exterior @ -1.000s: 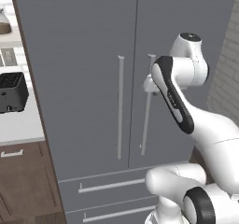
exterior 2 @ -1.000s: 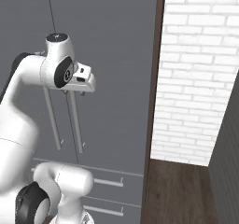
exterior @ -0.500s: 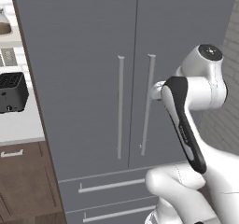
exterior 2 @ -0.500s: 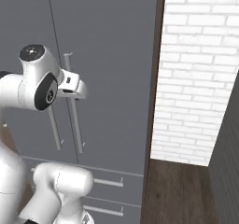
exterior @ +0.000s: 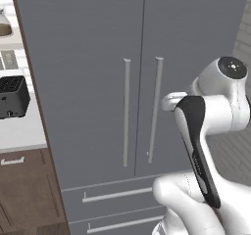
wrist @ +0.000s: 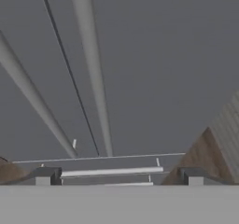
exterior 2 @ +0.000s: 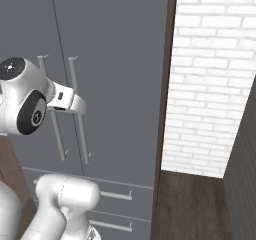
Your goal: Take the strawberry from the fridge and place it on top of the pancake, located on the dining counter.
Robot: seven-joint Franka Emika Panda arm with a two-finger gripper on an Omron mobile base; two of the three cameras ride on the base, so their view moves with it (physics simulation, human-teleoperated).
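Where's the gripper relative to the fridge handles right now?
In the hand view the open gripper faces the closed fridge, with the right door's handle just left of its centre line, nothing between the fingertips.

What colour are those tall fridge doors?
Plain grey, on the fridge, with silver handles; clearest in the left base view.

I'm facing the fridge (exterior: 142, 82) with both doors closed, blocking any reach inside. Its two handles (exterior: 156, 109) are standing clear, with open air before them.
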